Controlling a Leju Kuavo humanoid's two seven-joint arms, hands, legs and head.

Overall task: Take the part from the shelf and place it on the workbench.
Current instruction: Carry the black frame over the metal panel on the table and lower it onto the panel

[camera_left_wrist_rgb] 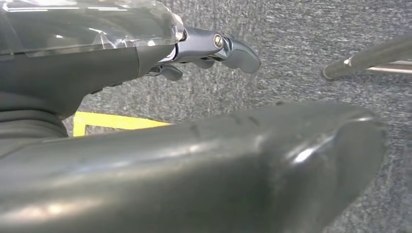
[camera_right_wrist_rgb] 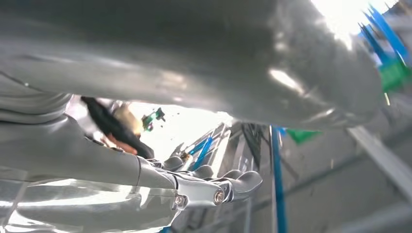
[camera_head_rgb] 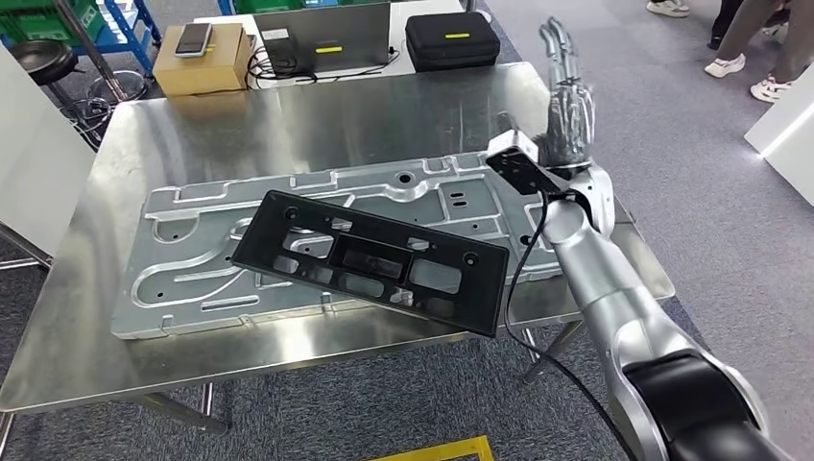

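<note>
Part [camera_head_rgb: 370, 261], a black plastic frame, lies flat on a large silver metal panel [camera_head_rgb: 192, 250] atop the steel workbench [camera_head_rgb: 288, 125], seemingly delivered. Right hand [camera_head_rgb: 571, 120] is raised beside it, fingers extended, holding nothing. Left hand [camera_left_wrist_rgb: 214, 48] hangs over carpet, empty.

The right arm [camera_head_rgb: 614, 298] reaches forward and up, its right hand [camera_head_rgb: 570, 115] raised with fingers extended and holding nothing. The left hand [camera_left_wrist_rgb: 209, 48] hangs low, fingers loosely apart, empty.
</note>
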